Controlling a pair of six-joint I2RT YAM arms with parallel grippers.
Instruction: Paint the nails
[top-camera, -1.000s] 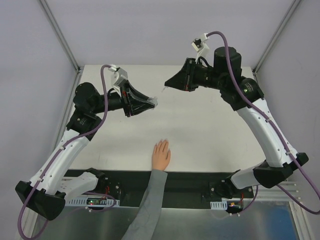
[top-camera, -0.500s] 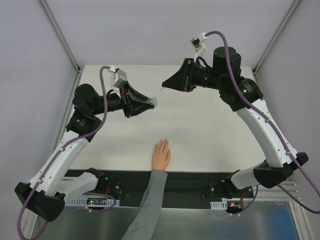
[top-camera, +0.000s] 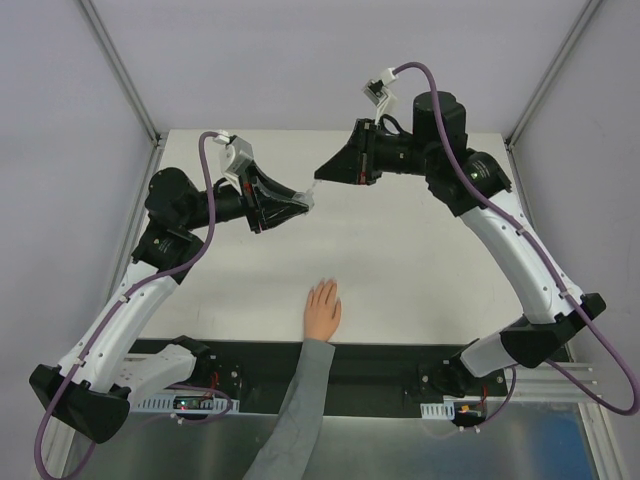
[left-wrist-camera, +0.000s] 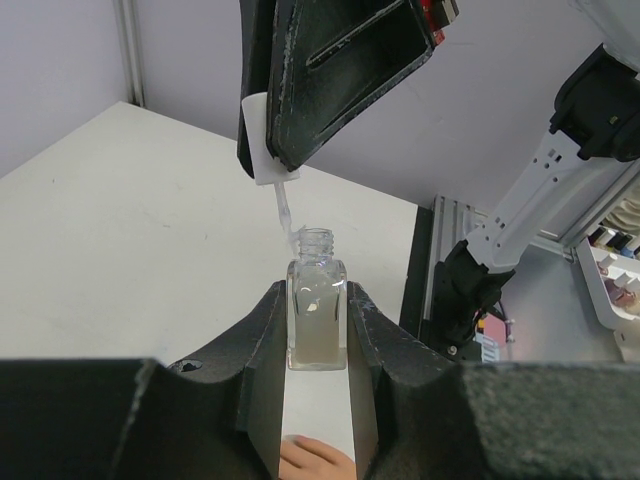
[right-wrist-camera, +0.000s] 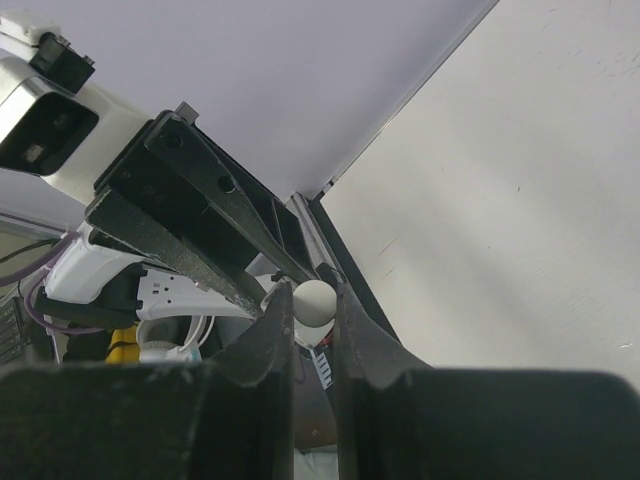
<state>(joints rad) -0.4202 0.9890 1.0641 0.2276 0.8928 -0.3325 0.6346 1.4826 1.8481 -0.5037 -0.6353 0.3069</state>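
One hand (top-camera: 322, 310); one open bottle (left-wrist-camera: 316, 315); one brush cap (left-wrist-camera: 258, 150)

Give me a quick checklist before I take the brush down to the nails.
1. Left hand shut on the bottle: ok.
2. Right hand shut on the white cap: ok.
3. Brush clear of the bottle's neck: cannot tell; its tip overlaps the rim.
4. Polish on the brush: cannot tell.
5. Nails uncovered on the table: ok.
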